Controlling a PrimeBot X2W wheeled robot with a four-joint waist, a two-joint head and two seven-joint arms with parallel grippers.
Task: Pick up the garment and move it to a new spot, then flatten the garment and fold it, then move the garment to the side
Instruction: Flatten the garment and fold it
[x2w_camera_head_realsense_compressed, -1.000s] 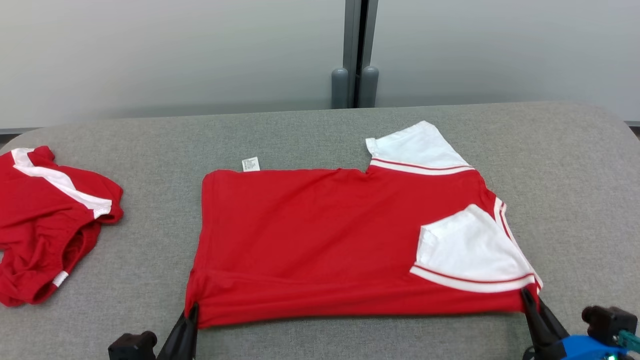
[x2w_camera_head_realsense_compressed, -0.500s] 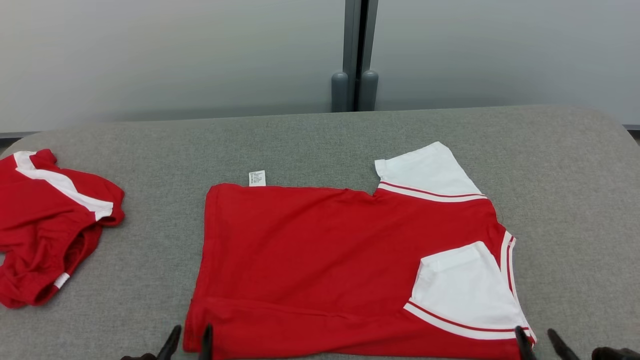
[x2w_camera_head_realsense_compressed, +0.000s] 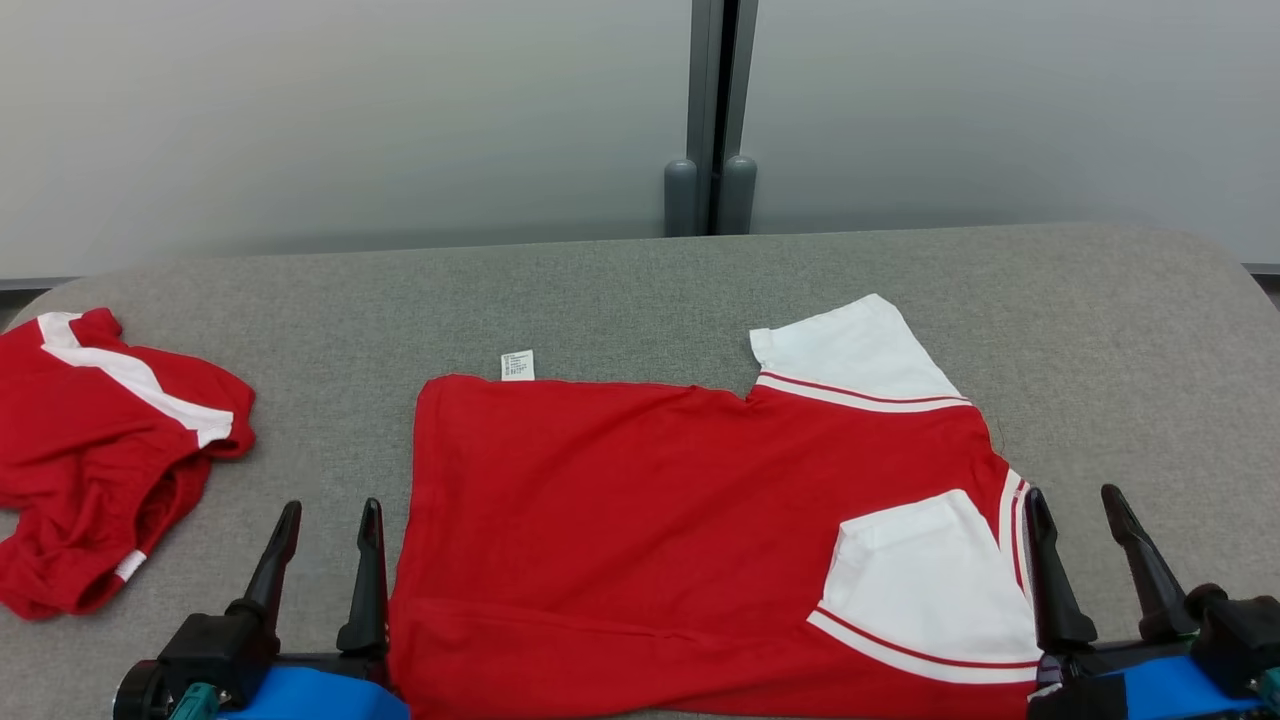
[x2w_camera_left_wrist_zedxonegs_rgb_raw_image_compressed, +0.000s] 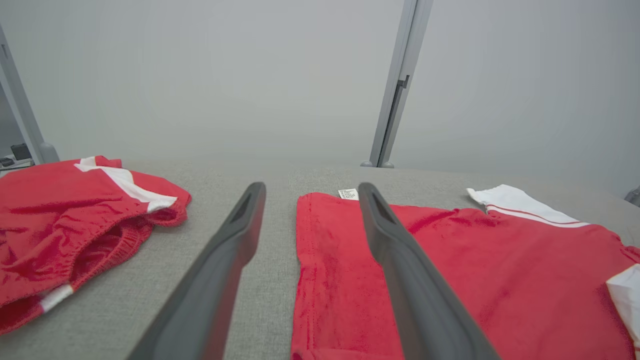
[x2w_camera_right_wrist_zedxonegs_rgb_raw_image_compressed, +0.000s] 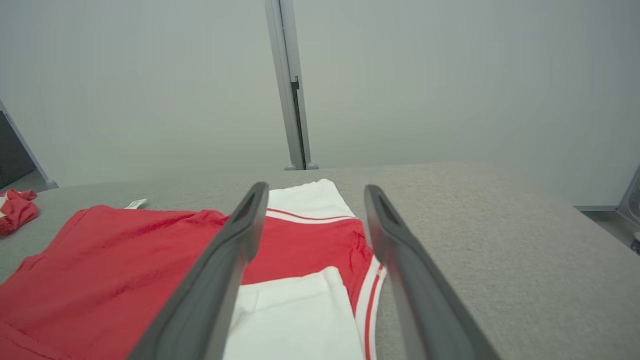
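Observation:
The garment (x2w_camera_head_realsense_compressed: 650, 520) is a red shirt with white sleeves and a small white tag, lying flat on the grey table (x2w_camera_head_realsense_compressed: 600, 290). My left gripper (x2w_camera_head_realsense_compressed: 331, 505) stands open just left of the shirt's near left edge, holding nothing. In the left wrist view, the left gripper (x2w_camera_left_wrist_zedxonegs_rgb_raw_image_compressed: 311, 186) has its fingers astride that red edge (x2w_camera_left_wrist_zedxonegs_rgb_raw_image_compressed: 475, 260). My right gripper (x2w_camera_head_realsense_compressed: 1071, 492) is open at the shirt's near right side, next to the folded-in white sleeve. Seen from the right wrist, the right gripper (x2w_camera_right_wrist_zedxonegs_rgb_raw_image_compressed: 316, 186) hovers over the sleeve end of the shirt (x2w_camera_right_wrist_zedxonegs_rgb_raw_image_compressed: 125, 260).
A second red garment (x2w_camera_head_realsense_compressed: 90, 450) with white trim lies crumpled at the table's left edge, also visible as a red heap (x2w_camera_left_wrist_zedxonegs_rgb_raw_image_compressed: 60, 215). A grey wall with a vertical post (x2w_camera_head_realsense_compressed: 712, 120) stands behind the table. Bare table lies right of the shirt.
Both grippers were shut on the shirt's near corners; they have opened, let go and risen into view. The head camera has tilted, so the picture has shifted.

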